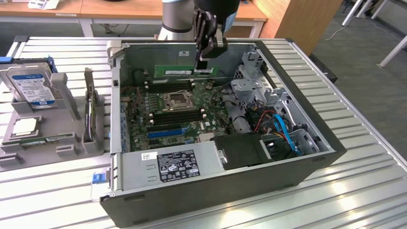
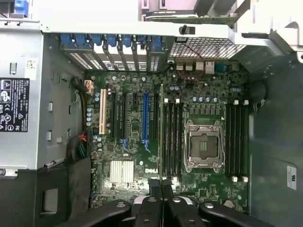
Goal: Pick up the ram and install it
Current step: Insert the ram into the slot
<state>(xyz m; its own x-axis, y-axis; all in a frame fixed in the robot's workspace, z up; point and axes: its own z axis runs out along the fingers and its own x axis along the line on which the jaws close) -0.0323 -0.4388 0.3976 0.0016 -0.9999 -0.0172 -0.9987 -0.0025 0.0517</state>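
The gripper [image 1: 203, 63] pinches the ram [image 1: 178, 71] by its upper edge, holding it level above the memory slots [image 2: 171, 137] directly beneath.

**Figure.** The ram [image 1: 181, 71] is a long, narrow green circuit board with a white sticker on its face, and you see it broadside in the exterior view. It stands level on its long edge, with its length running from 9 o'clock to 3 o'clock. It is held above the motherboard [image 1: 165, 119], toward 12 o'clock inside the open computer case [image 1: 210, 195]. The gripper [image 1: 203, 67] pinches it near its 3 o'clock end. In the wrist view you see the ram [image 2: 162, 132] edge-on, as a thin green line alongside a bank of black memory slots [image 2: 173, 137].
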